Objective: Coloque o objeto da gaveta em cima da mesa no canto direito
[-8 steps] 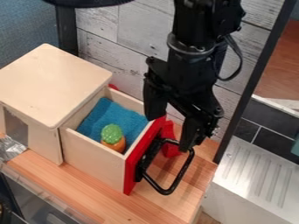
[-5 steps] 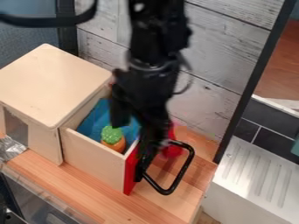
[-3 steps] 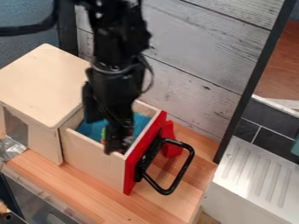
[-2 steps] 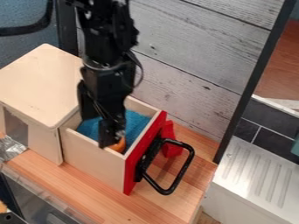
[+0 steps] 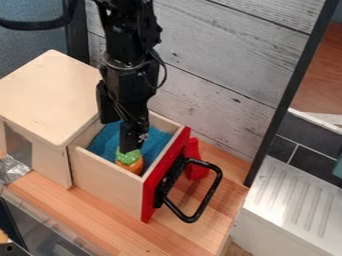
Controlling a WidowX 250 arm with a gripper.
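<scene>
Presently, the toy carrot is being contained by the open drawer below the wide-parted, empty gripper, lifting and placement being left undone.

Arm: matte-black jointed robot arm with angular housings | wrist: rounded black collar | wiring: slim black cable bowed out beside it | end: black two-finger gripper, blocky fingers, small pale specks low on one
</scene>
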